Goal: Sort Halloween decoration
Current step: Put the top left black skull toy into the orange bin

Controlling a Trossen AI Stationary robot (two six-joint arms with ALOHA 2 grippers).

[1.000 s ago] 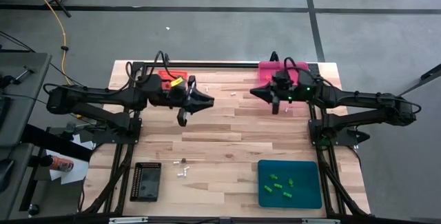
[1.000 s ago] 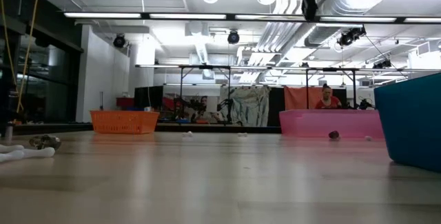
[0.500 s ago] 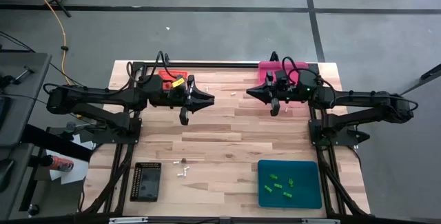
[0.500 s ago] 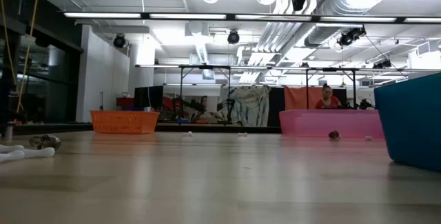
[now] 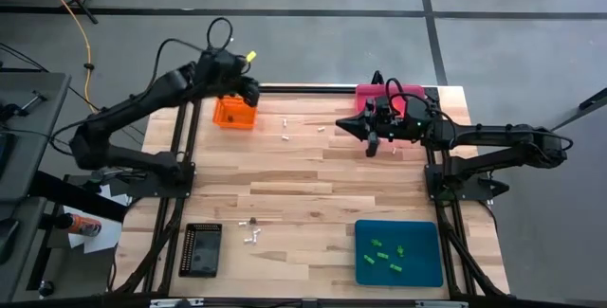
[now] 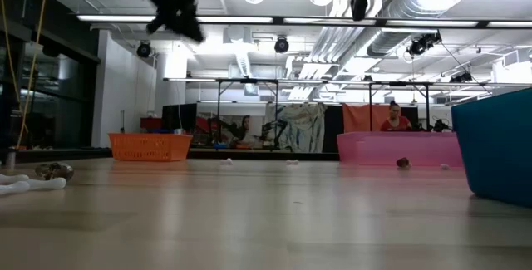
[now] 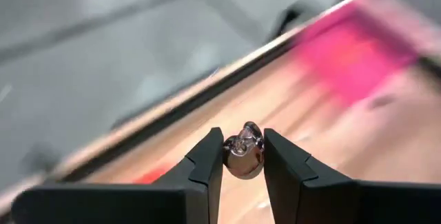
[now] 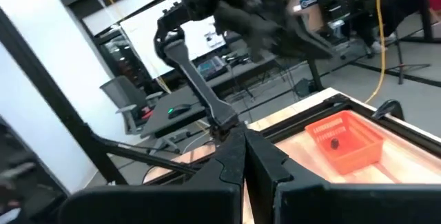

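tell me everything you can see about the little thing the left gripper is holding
The trinket is a tiny rounded piece, shiny silvery grey with pale glints, hard-looking like plastic or metal; its exact shape is too small to tell. It is pinched between the two dark jaws of the left gripper, touching both and nothing else. In the high view that gripper sits raised at the table's far edge, by the orange tray.

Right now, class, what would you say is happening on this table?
A two-armed robot is sorting tiny Halloween trinkets into coloured trays. The left gripper pinches a small silvery skull-like trinket, raised near the orange tray at the table's far left corner. The right gripper is shut and empty, hovering beside the pink tray. Green trinkets lie in the teal tray; a few white trinkets remain on the table.
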